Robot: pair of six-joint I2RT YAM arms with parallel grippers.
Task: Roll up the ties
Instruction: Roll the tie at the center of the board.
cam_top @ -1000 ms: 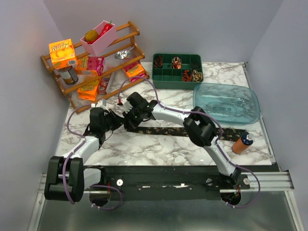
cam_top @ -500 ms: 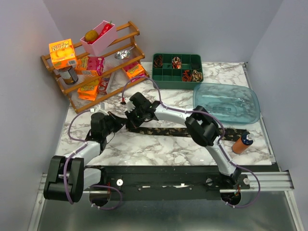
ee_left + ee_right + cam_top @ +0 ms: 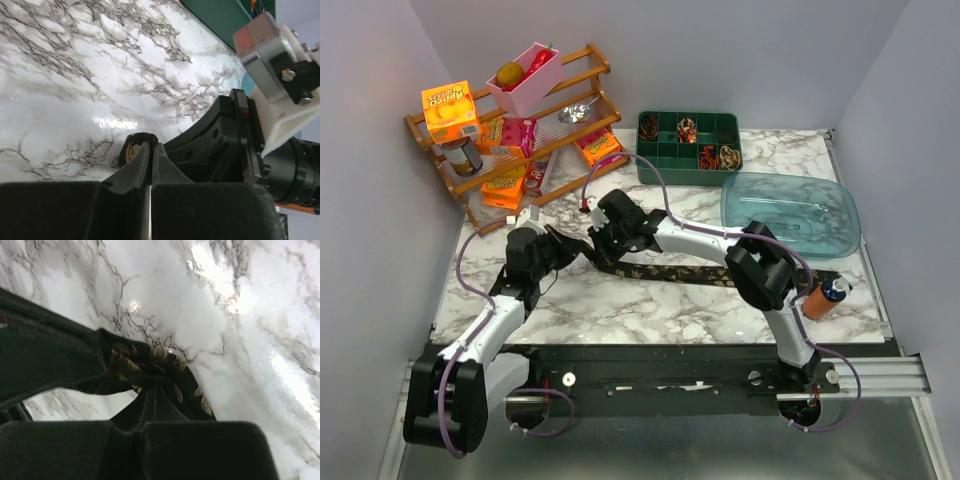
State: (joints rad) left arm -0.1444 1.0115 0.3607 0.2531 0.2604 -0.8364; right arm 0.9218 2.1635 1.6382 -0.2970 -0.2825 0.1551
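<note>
Top and wrist views. My left gripper (image 3: 151, 150) is closed on the tip of the long, dark fabric necktie (image 3: 670, 271) with a small gold pattern, over the white marble table (image 3: 620, 305). My right gripper (image 3: 151, 396), fingers pressed together, pinches bunched folds of the same end, just beside the left. The rest of the necktie lies flat, stretching rightward across the table. Small rolled ties (image 3: 708, 157) sit in compartments of the green plastic tray (image 3: 670, 176) at the far edge.

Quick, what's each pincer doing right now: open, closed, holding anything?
Left pincer: closed, pinching the end of the tie.
Right pincer: closed on the tie's fabric.
</note>
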